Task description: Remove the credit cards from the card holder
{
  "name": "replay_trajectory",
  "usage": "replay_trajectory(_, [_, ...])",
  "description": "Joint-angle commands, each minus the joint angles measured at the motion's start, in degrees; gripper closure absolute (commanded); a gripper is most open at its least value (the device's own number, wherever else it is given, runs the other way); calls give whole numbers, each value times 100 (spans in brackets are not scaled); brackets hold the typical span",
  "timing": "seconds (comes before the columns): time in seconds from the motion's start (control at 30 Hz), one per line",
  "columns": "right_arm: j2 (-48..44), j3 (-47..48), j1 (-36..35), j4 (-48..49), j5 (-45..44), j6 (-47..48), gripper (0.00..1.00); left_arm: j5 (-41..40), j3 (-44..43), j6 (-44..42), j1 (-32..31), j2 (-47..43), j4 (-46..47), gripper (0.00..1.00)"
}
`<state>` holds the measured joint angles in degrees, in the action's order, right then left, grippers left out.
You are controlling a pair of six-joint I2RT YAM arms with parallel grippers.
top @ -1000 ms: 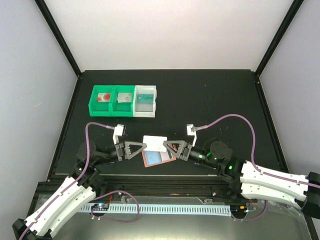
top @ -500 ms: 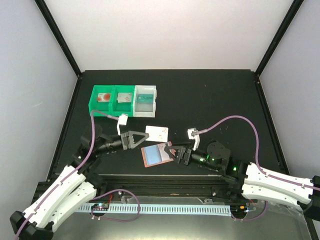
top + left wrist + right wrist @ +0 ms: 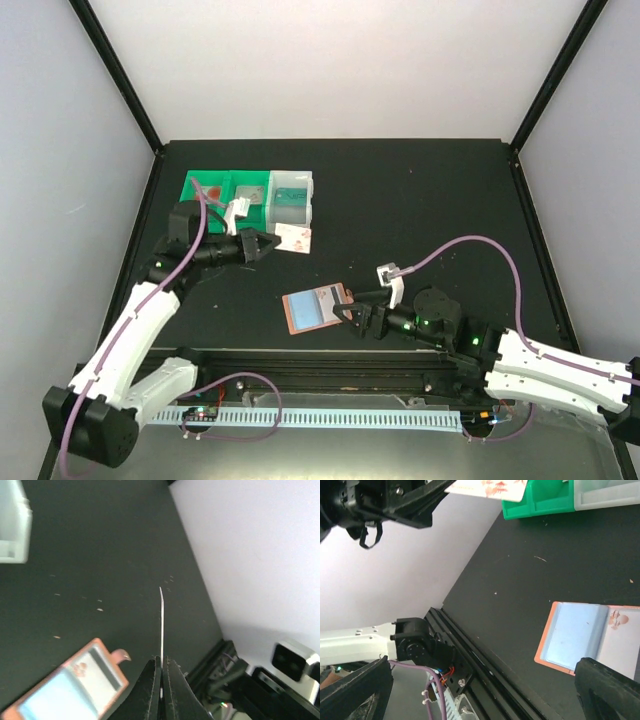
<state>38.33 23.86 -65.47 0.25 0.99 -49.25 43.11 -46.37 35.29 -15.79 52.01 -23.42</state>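
The salmon-pink card holder lies flat on the black table with its light-blue pocket up; it also shows in the right wrist view and the left wrist view. My left gripper is shut on a white credit card with reddish marks, held in the air just in front of the bins. That credit card is seen edge-on between my left fingertips. My right gripper stands open in the air, well above the table, with nothing between its fingers.
A row of bins stands at the back left: two green bins and a white bin, each with a card inside. My left arm partly covers the green ones. A black rail runs along the table's near edge.
My left gripper has carried the white card away from the holder, back and left toward the bins. My right gripper has opened, let go of the white card and drawn back a little.
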Motion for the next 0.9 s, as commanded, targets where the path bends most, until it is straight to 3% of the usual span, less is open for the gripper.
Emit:
replay_trajectory(0.0, [36,125,11,-201,-5,229,0,145,-614,-1072,641,533,-863,98])
replay_trajectory(0.4, [-210,235,14,-325,-257,379,0,-351,-2730,-1764,1763,2765,-2132,98])
replay_trajectory(0.63, [-260,483,3,-790,-325,413,0,-1132,-3829,-1971,2024,3775,-2574,98])
replay_trajectory(0.87, [-211,648,8,-964,-545,307,0,-1110,-4595,-1931,2105,4837,-2544,98])
